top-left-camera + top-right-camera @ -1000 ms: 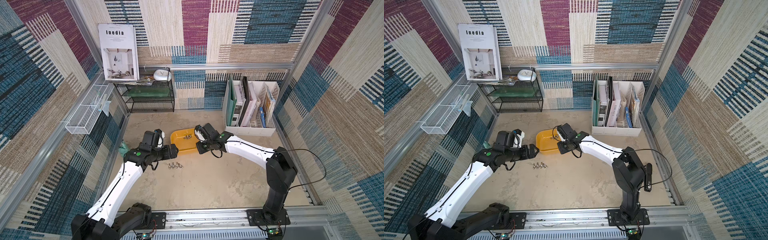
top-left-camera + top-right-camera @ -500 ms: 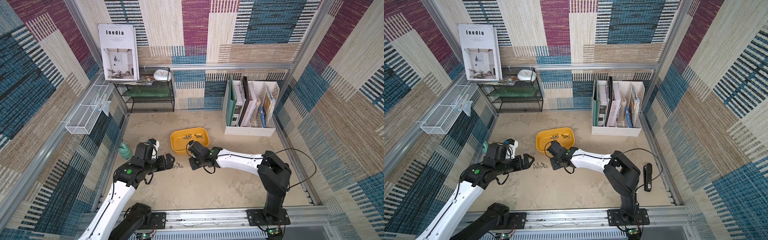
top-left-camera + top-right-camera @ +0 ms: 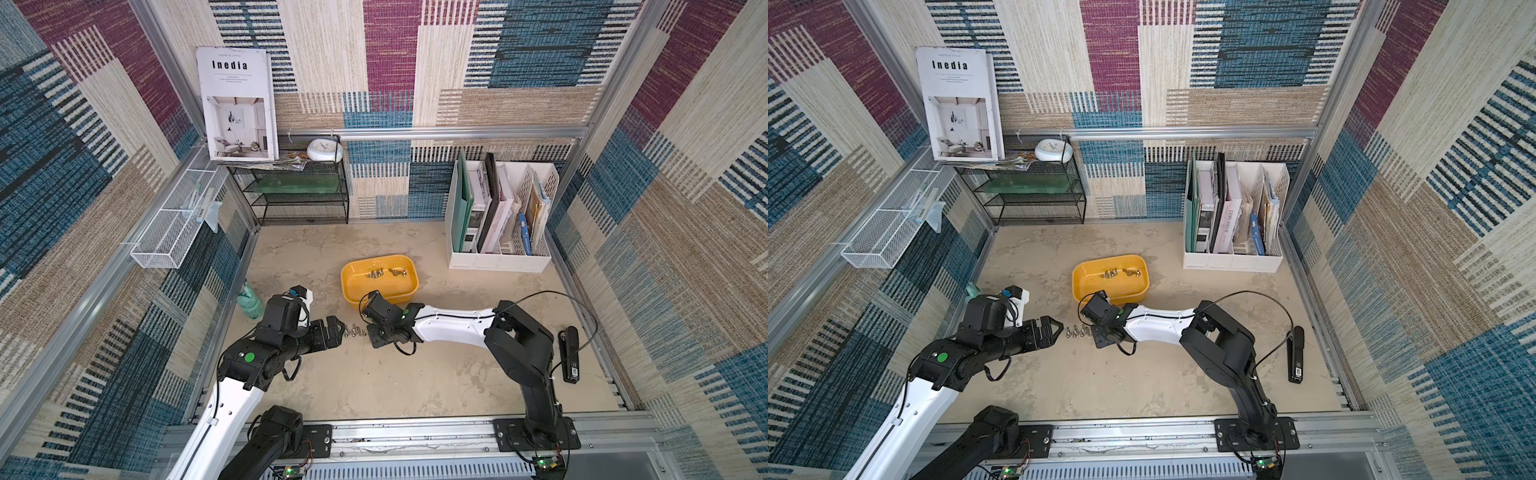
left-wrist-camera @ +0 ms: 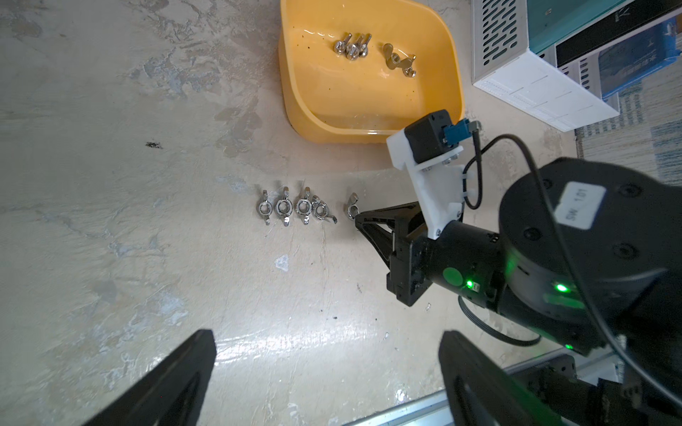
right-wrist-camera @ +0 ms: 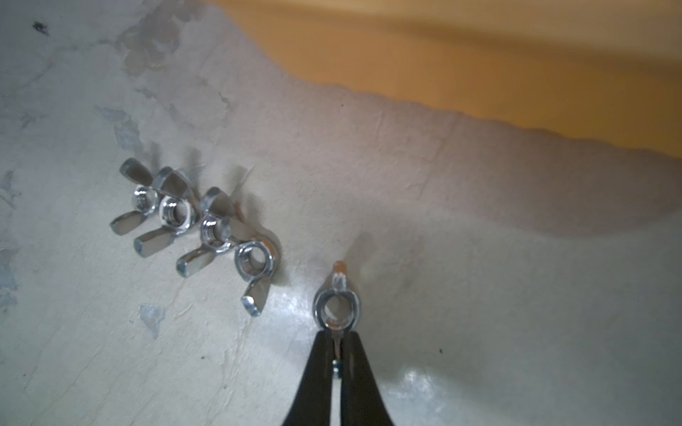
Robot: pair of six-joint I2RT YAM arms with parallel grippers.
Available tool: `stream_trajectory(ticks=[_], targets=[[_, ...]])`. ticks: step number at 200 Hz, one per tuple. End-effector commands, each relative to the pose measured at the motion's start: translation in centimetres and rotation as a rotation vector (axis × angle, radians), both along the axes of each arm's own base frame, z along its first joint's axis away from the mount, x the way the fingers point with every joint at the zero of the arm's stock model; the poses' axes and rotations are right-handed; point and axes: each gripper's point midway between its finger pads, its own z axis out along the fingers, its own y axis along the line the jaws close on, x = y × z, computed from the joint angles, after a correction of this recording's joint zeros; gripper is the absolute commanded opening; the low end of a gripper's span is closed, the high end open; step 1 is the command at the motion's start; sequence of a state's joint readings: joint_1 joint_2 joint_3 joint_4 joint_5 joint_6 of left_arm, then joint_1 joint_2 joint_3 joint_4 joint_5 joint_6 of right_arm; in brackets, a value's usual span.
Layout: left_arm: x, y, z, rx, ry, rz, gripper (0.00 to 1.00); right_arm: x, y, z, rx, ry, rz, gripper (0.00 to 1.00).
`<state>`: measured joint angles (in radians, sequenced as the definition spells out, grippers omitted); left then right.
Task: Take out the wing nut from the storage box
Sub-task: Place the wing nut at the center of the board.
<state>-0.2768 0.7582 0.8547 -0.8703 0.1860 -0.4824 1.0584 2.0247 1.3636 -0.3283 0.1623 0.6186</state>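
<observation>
While right jaws clamp one wing, wing nut (image 5: 336,308) juts beyond them | left jaws apart

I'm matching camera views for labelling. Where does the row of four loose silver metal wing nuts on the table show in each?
Both top views: row, robot-side of the shallow yellow plastic tub.
Left wrist: row mid-picture.
Right wrist: row close-up, beside the held nut.
Shared landmark: the tub.

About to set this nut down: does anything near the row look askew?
Yes. In the tabletop row, the small silver metal wing nut nearest the right gripper lies twisted, touching its neighbour; the other three nuts sit parallel.
</observation>
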Motion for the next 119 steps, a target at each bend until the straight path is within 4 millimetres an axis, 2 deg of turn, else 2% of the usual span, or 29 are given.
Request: stream_trajectory(ticks=[1,90,96,108,119], targets=[[-0.2,0.0,0.1,0.005,0.000,-0.009,0.99,0.2,0.6,0.1,0.006,-0.014,-0.012,0.00],[-0.4,-0.2,0.1,-0.007,-0.001,-0.022,0.99,-0.1,1.3,-0.5,-0.007,-0.002,0.009,0.00],[-0.4,-0.2,0.2,-0.008,-0.002,-0.023,0.99,-0.1,1.3,-0.5,-0.007,0.000,0.007,0.04],[-0.4,-0.3,0.2,-0.009,-0.003,-0.026,0.99,-0.2,1.4,-0.4,-0.004,-0.001,0.009,0.06],[-0.4,-0.3,0.3,-0.011,-0.007,-0.028,0.99,-0.3,1.5,-0.1,0.001,-0.009,0.011,0.16]])
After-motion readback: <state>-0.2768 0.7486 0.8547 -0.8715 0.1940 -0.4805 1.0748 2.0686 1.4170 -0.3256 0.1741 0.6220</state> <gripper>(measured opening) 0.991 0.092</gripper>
